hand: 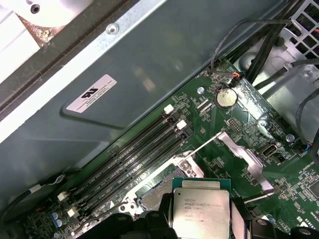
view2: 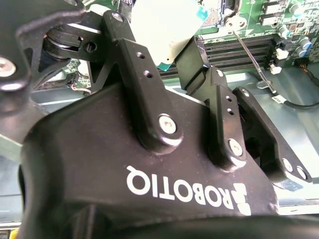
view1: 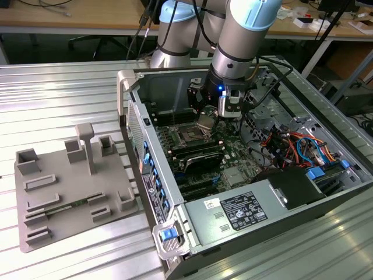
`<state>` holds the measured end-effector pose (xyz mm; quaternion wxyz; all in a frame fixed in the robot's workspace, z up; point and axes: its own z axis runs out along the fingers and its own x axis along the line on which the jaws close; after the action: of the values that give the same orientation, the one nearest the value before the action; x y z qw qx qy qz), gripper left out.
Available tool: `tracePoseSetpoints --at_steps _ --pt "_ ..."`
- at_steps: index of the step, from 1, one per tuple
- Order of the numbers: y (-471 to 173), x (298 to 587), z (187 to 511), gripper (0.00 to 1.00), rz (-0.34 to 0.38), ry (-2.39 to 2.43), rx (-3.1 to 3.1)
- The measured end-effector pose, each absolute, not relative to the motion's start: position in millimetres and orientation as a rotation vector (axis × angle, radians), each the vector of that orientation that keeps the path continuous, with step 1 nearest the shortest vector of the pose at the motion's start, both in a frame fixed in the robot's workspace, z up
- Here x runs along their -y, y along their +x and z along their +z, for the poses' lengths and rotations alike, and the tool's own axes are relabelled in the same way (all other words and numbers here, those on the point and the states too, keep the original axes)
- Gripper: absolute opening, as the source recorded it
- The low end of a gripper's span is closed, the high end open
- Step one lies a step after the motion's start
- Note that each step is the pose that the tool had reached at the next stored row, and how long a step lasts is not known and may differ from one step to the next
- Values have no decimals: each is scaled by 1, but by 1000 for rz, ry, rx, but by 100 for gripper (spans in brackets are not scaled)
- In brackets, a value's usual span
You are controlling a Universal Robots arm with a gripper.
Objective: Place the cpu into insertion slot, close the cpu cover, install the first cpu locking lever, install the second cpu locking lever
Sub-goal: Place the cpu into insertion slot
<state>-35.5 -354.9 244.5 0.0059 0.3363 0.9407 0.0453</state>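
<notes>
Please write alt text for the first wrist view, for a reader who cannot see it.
A black gripper holds the cpu, a flat square chip with a silver-grey metal top, over a green circuit board. Beside it lies the insertion slot, a dark square socket with silver rim, next to long black memory slots.

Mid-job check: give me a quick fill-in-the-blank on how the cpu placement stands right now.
1. The end effector is shut on the ____.
2. The insertion slot is set into the ____ circuit board.
3. The grey fixture plate lies on the exterior view's ____ of the computer case.

Missing words: cpu; green; left.
</notes>
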Motion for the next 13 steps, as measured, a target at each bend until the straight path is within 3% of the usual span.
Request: tracePoseSetpoints --at_steps 13 --pt "-36 355 245 55 142 1066 -2939"
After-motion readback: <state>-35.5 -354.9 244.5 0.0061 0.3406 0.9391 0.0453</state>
